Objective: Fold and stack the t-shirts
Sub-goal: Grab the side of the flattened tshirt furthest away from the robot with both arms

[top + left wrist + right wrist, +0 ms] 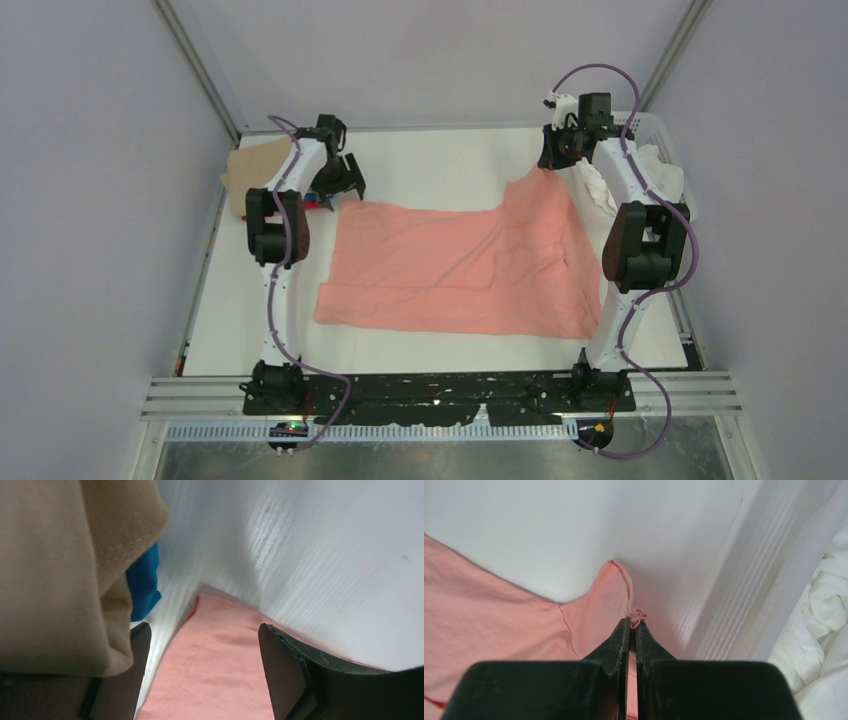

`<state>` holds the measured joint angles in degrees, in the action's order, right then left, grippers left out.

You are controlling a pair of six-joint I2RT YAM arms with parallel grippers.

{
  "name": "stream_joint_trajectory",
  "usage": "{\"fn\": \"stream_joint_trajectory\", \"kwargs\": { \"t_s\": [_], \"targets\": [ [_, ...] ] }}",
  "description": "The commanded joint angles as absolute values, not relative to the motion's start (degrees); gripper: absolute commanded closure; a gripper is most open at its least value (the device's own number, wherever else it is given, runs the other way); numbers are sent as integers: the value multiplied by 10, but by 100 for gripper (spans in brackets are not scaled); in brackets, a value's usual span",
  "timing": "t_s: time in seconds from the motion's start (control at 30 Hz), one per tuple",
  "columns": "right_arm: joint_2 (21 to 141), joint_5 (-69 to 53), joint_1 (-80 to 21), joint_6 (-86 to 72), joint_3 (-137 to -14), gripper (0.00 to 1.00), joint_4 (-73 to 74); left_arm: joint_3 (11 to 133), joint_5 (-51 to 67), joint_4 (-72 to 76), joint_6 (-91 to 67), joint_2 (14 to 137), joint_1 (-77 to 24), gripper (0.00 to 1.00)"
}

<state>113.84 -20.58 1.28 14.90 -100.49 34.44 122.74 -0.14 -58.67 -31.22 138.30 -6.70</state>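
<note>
The large salmon-pink t-shirt (pixel 460 270) lies spread flat on the white table. Its far right corner is drawn up into my right gripper (pixel 556 160), which is shut on a small bunch of the fabric (pixel 639 614) showing at the fingertips (pixel 633 624). My left gripper (pixel 345 185) is open just above the shirt's far left corner (pixel 215 670), its fingers (pixel 280 650) straddling the cloth without touching it. A folded tan t-shirt (pixel 255 165) lies at the far left with a blue t-shirt (pixel 145 585) under it. In the left wrist view the tan t-shirt (pixel 60 580) hides part of the left finger.
A white lattice basket (pixel 668 130) stands at the far right edge with crumpled white cloth (pixel 824 630) in it, right behind the right arm. Grey walls close off the back and sides. Bare white tabletop (pixel 440 165) lies beyond the pink shirt.
</note>
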Motion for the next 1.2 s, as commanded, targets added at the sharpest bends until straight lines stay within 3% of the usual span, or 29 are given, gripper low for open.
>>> {"fn": "stream_joint_trajectory", "kwargs": {
  "t_s": [0.0,0.1,0.4,0.63,0.73,1.03,1.17],
  "targets": [
    [1122,-206,10,158,-1020,94,338,1239,-7,-572,-367,1378,-76,19],
    [1123,-208,10,159,-1020,94,337,1250,35,-558,-376,1388,-83,24],
    [1120,-206,10,163,-1020,94,338,1275,20,-563,-366,1398,-86,36],
    [1126,-207,10,162,-1023,94,342,1284,15,-560,-368,1403,-77,57],
    [1127,-208,10,161,-1022,94,342,1300,18,-569,-364,1411,-74,59],
    [1127,-206,10,161,-1024,94,345,1297,24,-594,-349,1409,-74,100],
    [1127,-209,10,161,-1023,94,343,1290,32,-590,-328,1404,-74,100]
  ]
}}
